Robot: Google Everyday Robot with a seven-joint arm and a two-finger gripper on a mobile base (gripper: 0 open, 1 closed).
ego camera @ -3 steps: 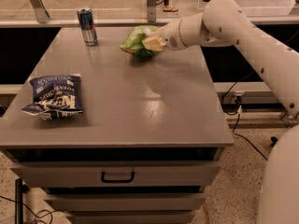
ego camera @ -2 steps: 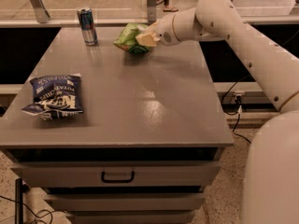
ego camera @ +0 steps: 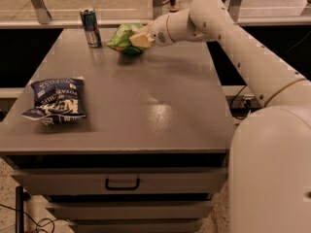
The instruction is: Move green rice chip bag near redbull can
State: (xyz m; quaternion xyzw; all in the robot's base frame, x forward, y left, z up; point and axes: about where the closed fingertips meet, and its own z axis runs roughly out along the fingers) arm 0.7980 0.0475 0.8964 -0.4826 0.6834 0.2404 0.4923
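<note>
**Bag gripped, can dead left**

My gripper [ego camera: 139, 39] sits over the far side of the bench [ego camera: 160, 110], jaws clenched on the right end of the green rice chip bag [ego camera: 122, 37]. The bag juts left from them, its long axis pointing at the redbull can [ego camera: 91, 27], upright at far left. A strip of bare bench separates them, so I judge a short leftward carry is called for.

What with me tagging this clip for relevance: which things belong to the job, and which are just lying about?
Job in hand:
green rice chip bag, held at the far side of the table
redbull can, upright, left of the bag
gripper, jaws shut on the bag

Lying about:
blue chip bag, near left
drawer handle, below
</note>
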